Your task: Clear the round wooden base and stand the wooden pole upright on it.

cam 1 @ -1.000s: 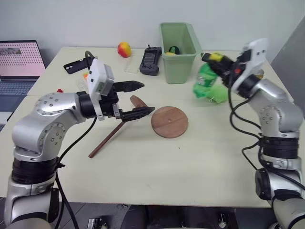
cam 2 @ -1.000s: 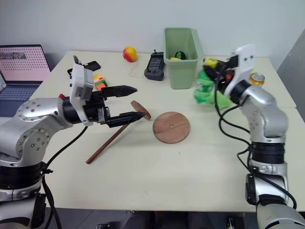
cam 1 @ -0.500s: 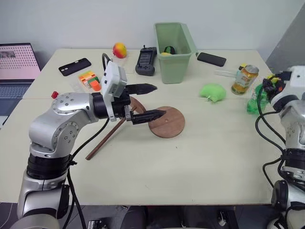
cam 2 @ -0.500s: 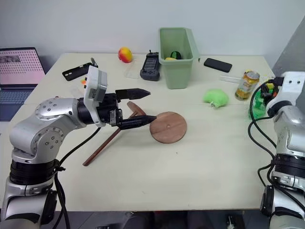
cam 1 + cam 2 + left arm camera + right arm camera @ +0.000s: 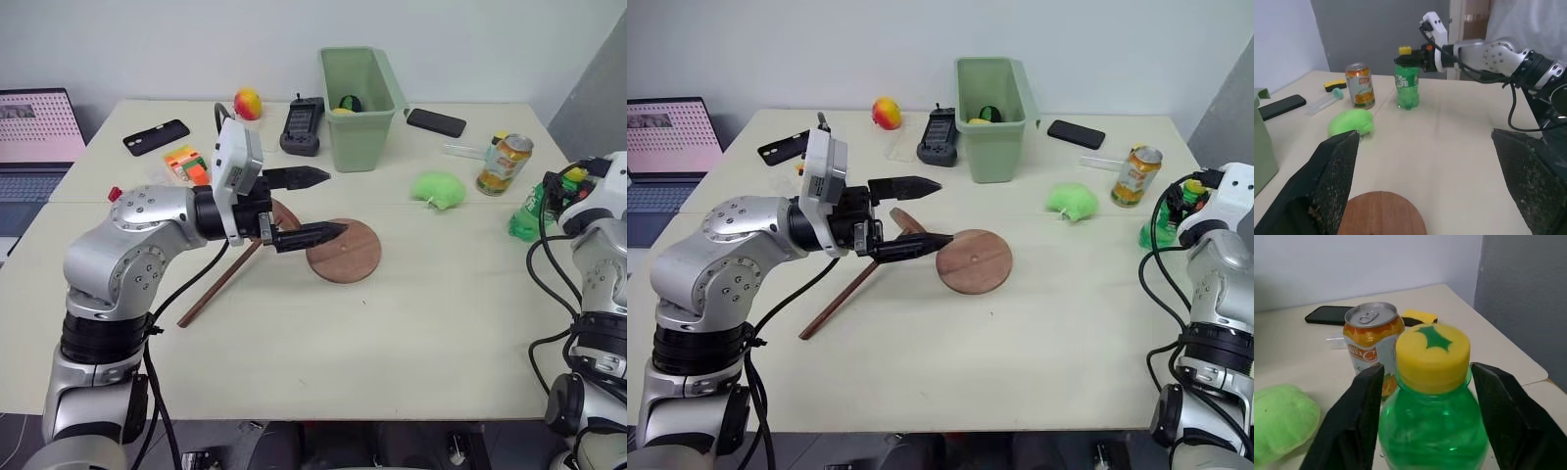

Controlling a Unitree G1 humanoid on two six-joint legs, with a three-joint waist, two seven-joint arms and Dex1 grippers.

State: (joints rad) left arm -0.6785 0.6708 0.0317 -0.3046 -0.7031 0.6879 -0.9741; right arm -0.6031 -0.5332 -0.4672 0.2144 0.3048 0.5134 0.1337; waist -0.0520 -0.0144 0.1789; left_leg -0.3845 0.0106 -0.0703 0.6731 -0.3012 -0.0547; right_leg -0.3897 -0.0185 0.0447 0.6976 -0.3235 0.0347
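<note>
We list the cream counter [image 5: 392, 343] first, as it carries everything else. At its far left edge we note an open laptop [image 5: 34, 132] with a pink screen.

At the back stands a pale green bin [image 5: 359, 93], with a black handset [image 5: 301, 125] just beside it and a red-yellow ball [image 5: 247, 102] further left. A black phone case [image 5: 157, 137] and an orange-and-green block [image 5: 186, 162] lie toward the far left; a black phone [image 5: 436, 122] lies right of the bin.

The wooden pole [image 5: 220, 286] lies flat on the counter, slanting from near the front left up toward the middle, its disc end behind the left hand [image 5: 315, 206]. We find that hand hovering level above it, pointing right, fingers spread wide and empty, the lower fingertip over the rim of the round wooden base [image 5: 343, 250]. The base lies flat mid-counter with nothing on it.

A green sponge-like lump [image 5: 438, 187] sits right of the base, an orange drink can [image 5: 503, 164] beyond it.

At the right edge a green soda bottle [image 5: 1434, 426] with yellow cap stands upright on the counter. The right hand [image 5: 1425, 382] brackets its neck; we see a gap between each finger [image 5: 1352, 426] and the bottle, so the grip is released.
</note>
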